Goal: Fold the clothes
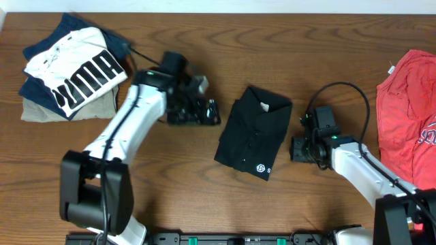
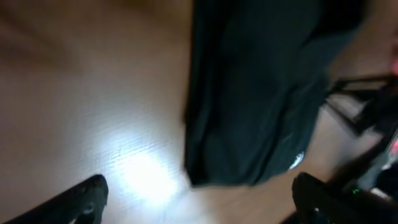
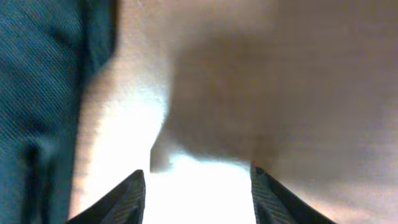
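The black garment [image 1: 253, 133] lies folded into a compact rectangle at the table's middle, its white hexagon logo [image 1: 260, 168] at the near corner. It shows blurred in the left wrist view [image 2: 255, 93] and as a dark edge in the right wrist view [image 3: 37, 93]. My left gripper [image 1: 215, 113] is open and empty just left of the garment, apart from it; its fingers [image 2: 199, 199] show spread wide. My right gripper [image 1: 294, 148] is open and empty over bare wood just right of the garment, with its fingers [image 3: 198, 193] apart.
A stack of folded clothes with a white PUMA shirt [image 1: 80, 71] on top sits at the back left. A red T-shirt [image 1: 409, 102] lies crumpled at the right edge. The wooden table [image 1: 177, 177] shows bare in front.
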Robot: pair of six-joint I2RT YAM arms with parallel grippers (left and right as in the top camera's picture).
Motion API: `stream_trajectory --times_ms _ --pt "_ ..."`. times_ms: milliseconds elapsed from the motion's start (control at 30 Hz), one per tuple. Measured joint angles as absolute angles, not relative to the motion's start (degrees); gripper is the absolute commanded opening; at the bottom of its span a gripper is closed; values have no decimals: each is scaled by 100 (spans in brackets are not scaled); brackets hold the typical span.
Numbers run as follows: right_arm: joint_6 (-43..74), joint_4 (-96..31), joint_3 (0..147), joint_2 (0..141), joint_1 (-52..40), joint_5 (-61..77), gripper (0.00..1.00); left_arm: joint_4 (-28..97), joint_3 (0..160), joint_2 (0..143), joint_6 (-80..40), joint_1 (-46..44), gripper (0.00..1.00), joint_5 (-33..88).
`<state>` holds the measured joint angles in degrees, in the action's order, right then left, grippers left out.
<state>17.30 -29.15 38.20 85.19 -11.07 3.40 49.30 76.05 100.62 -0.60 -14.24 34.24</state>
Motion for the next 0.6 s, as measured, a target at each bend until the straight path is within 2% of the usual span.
stream_trajectory --times_ms 100,167,400,600 --pt "1741 -3253 3820 8370 -1061 368 66 4560 7605 10178 185 -1328 99 3850" --pt "1737 -3461 3822 8283 -1061 440 68 4278 7605 10359 301 -1323 99 4125" --pt "1734 -4165 3820 8224 -1061 720 69 3452 7605 11299 456 -1328 98 5221" --pt "1734 -4320 3820 8224 -1061 792 69 3293 7605 11961 456 -1363 98 5570"
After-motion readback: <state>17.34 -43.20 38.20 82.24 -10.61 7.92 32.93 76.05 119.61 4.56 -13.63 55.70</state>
